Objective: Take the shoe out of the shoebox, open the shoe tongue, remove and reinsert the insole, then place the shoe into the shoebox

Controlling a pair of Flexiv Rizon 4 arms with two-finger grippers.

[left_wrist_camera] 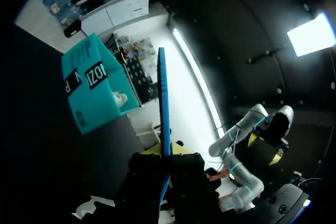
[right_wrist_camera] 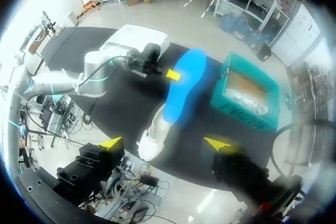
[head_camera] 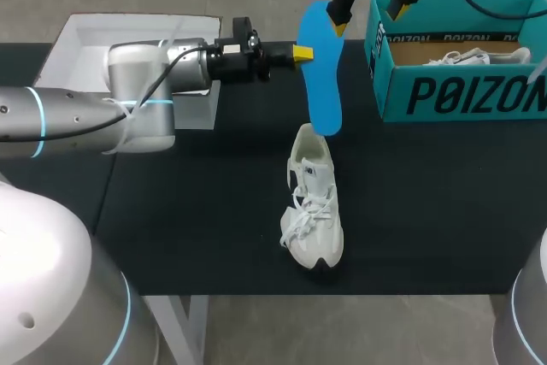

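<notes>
Left gripper (left_wrist_camera: 165,154) is clamping the blue insole (left_wrist_camera: 163,103) edge-on
The teal shoebox (left_wrist_camera: 92,90) is sitting ahead, beside the insole.

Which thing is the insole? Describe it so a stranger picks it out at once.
On the black table, left of the teal cardboard shoebox, lies a white lace-up sneaker. Standing on end above its heel, pinched by the left tool, is the flat blue foot-shaped insole: the only blue, sheet-thin thing there.

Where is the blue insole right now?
In the head view the blue insole hangs over the middle of the table, held by the left gripper. Its lower tip is at the white shoe, with the teal shoebox to its right.
</notes>
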